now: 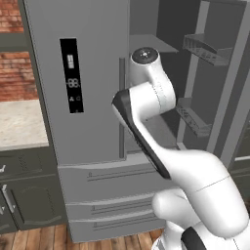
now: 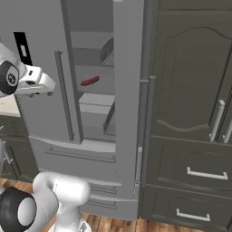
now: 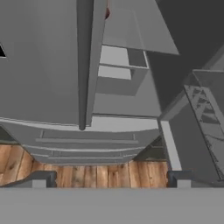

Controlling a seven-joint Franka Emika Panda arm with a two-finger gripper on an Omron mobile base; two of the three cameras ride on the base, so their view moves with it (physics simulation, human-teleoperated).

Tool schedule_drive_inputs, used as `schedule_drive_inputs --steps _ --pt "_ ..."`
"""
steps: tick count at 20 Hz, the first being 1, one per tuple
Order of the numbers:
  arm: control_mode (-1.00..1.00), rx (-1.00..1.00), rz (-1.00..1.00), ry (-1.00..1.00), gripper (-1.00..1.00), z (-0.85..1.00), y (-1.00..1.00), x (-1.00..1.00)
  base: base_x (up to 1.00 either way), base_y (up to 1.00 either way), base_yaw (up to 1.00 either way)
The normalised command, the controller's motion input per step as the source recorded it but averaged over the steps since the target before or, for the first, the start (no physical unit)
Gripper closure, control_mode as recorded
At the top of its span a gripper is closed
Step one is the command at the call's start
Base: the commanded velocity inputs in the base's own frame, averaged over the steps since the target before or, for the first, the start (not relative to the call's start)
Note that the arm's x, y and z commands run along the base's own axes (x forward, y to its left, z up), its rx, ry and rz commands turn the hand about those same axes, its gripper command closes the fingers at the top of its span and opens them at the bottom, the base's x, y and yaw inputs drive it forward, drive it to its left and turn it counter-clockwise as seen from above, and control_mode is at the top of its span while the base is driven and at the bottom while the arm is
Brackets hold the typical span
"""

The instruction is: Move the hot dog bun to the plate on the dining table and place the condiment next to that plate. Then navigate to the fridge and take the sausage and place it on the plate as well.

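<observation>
The grey steel fridge [image 1: 93, 97] [image 2: 43, 113] [image 3: 43, 65] stands right in front of me, its left door shut and its right door swung open. On a shelf inside lies the small reddish-brown sausage [image 2: 89, 81]; a sliver of it peeks past the left door's edge at the top of the hand view [image 3: 107, 13]. My gripper [image 3: 111, 179] is open, nothing between its fingertips [image 3: 43, 178], and hangs in front of the fridge, short of the shelves. The white hand [image 2: 34, 80] sits at the left door's front. The hot dog bun, plate, condiment and dining table are out of view.
The open right door [image 1: 215, 73] carries wire bins and juts toward me. Tall dark grey cabinets [image 2: 190, 113] flank the fridge on the right. A beige counter [image 1: 19, 122] over dark cabinets and a brick wall [image 1: 14, 73] lie left. Three fridge drawers [image 3: 87, 144] sit above the wood floor [image 3: 87, 175].
</observation>
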Motion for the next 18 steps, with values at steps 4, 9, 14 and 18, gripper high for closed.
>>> schedule_drive_inputs --steps 4,9,14,18 --pt "-1.0 0.0 0.13 -0.15 -1.0 -0.5 0.03 0.68 0.0 0.0 0.0" --pt "-1.0 0.0 0.1 -0.21 -1.0 -0.42 0.0 0.57 0.0 0.0 0.0" --pt "-1.0 0.02 0.06 -0.14 -1.0 -0.25 0.04 0.52 0.0 0.0 0.0" --pt "-1.0 0.01 0.0 0.0 -1.0 -0.09 0.35 0.63 0.0 0.0 0.0"
